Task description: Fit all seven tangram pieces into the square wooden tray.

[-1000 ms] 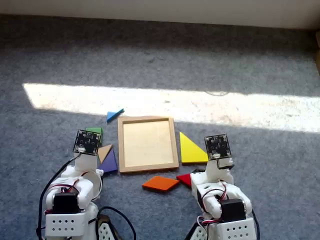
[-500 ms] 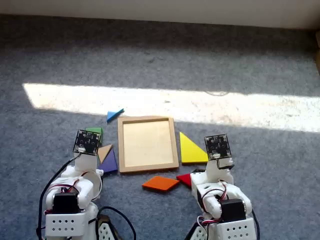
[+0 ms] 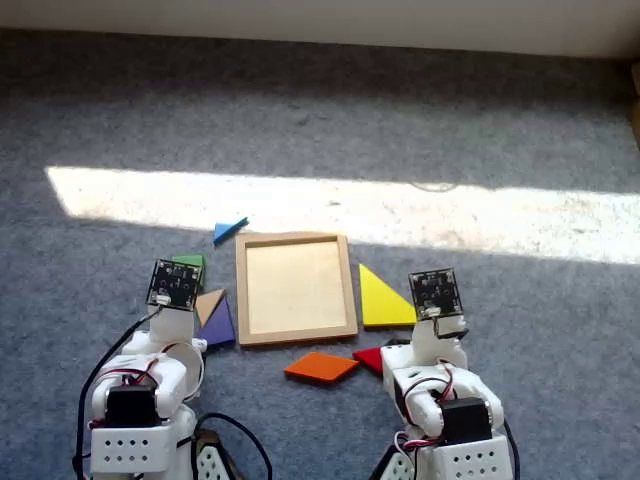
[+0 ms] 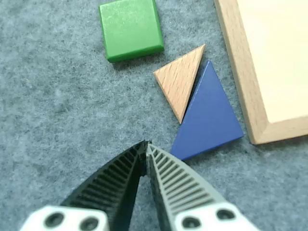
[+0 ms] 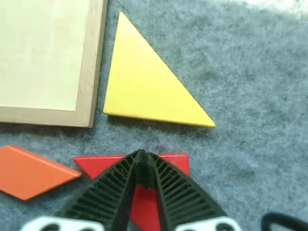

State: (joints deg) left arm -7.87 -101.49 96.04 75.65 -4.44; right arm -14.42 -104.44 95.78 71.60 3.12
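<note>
Take the square wooden tray [image 3: 295,288] as your landmark. It lies flat on the grey carpet [image 3: 500,150], btw the two arms and a bit ahead of them. All 7 pieces sit outside it.

- **Far-left corner of the tray:** small light-blue triangle [image 3: 230,229], near but not touching.
- **Left of the tray:** green square [image 4: 131,29] farthest out. Closer in, the wood-coloured triangle [image 4: 179,84] and dark-blue triangle [image 4: 208,118] lie edge to edge. The dark-blue one is just beside the frame.
- **Right of the tray:** big yellow triangle [image 5: 144,89], w/ a thin strip of carpet btw it and the frame.
- **Near side of the tray:** orange parallelogram [image 3: 321,367], and the red triangle [image 5: 98,166] to its right.
- **Beyond the tray's far edge:** a sunlit band [image 3: 400,210] crosses the carpet.

L claw [image 4: 146,147] is pressed together and holds nothing. Its tips are over bare carpet, just beside a corner of the dark-blue triangle, which lies btw the claw and the tray.

R claw [image 5: 141,156] is also pressed together w/ nothing in it. Its tips are over the red triangle's edge, on the side facing the yellow triangle. You can't tell from these views if it touches the red piece.
</note>
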